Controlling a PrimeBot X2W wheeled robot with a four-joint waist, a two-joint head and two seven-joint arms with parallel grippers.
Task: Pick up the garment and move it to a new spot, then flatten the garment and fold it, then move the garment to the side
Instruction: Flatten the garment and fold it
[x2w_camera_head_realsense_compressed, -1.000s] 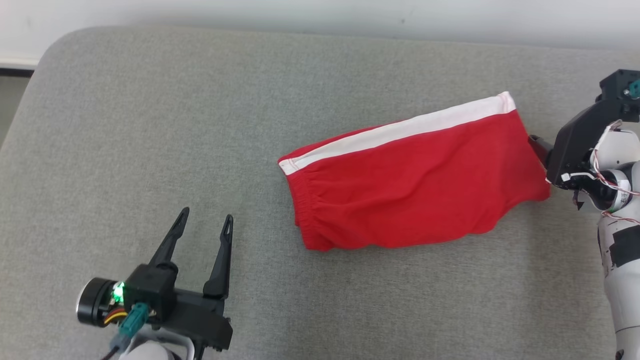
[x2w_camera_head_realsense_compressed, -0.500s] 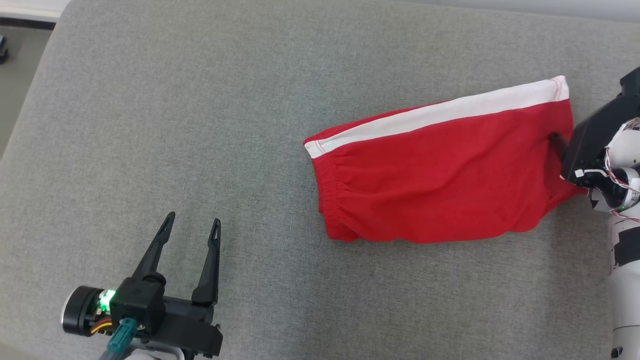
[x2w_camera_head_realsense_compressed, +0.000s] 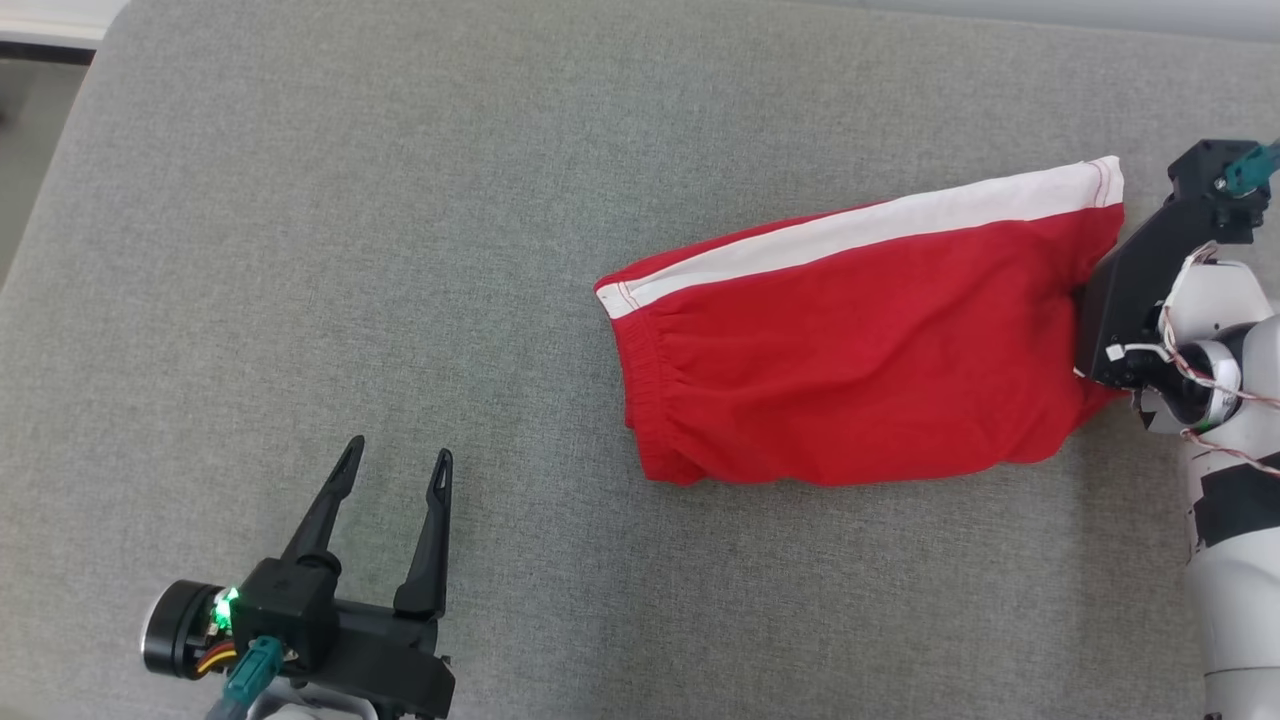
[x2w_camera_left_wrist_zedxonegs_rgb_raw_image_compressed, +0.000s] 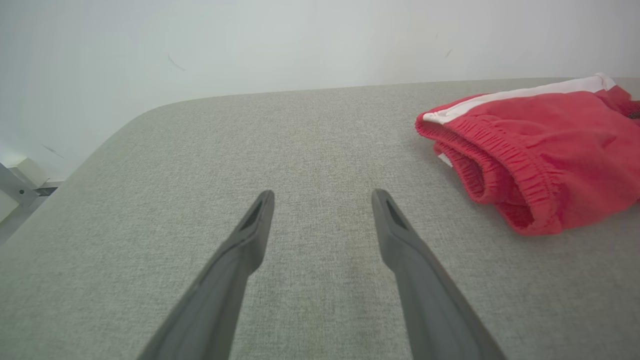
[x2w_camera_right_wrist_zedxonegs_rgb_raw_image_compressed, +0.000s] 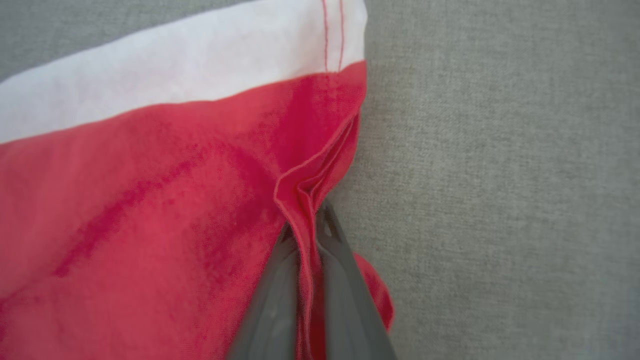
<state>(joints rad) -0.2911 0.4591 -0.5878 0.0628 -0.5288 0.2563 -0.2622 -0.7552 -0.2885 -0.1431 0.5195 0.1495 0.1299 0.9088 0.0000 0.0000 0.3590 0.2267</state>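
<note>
Right tool (x2w_camera_right_wrist_zedxonegs_rgb_raw_image_compressed: 306, 223) clenched on red garment (x2w_camera_head_realsense_compressed: 850, 350) hem; left tool (x2w_camera_head_realsense_compressed: 398, 453) spread wide, empty

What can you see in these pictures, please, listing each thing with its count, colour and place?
shorts: one, red with a white stripe, lying on the right part of the table.
table: one, grey, cloth-covered, under the shorts.
wall: one, white, behind the table.
left pincer: one, dark, open, at the table's near left, apart from the shorts.
right pincer: one, dark, shut on the right edge of the shorts.
</note>
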